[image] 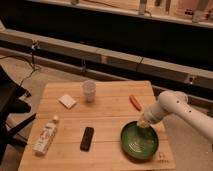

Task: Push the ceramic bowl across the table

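Bowl point(138, 141): table's point(107, 112) near right corner, open wood leftward. Gripper point(143, 123): at bowl's far rim; finger opening cannot be told.

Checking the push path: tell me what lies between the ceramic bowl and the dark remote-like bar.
Only bare table lies between the ceramic bowl and the dark bar, as the camera view shows. The gripper is at the bowl's far rim.

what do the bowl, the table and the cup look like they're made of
The bowl, with the gripper at its far rim, looks like glazed ceramic: glossy dark green with pale streaks inside. The table looks like light, matte wood, with plank lines running across it. The cup looks like thin translucent whitish plastic, though the material is less certain.
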Controlling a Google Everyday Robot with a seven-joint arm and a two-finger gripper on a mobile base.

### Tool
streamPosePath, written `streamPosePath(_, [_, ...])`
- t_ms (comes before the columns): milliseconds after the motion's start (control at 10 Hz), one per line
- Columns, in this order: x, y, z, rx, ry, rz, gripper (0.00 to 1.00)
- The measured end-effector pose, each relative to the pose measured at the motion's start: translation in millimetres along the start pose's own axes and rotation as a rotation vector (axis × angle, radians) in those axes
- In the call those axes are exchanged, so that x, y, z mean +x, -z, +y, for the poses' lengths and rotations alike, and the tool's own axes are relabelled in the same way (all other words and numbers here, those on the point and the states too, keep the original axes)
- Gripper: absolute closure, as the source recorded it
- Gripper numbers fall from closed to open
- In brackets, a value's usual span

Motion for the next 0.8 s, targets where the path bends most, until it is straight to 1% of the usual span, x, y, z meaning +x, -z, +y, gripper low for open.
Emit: streamPosePath(800, [-9.6,-6.8,-5.3,0.0,0.007,-0.011,0.96])
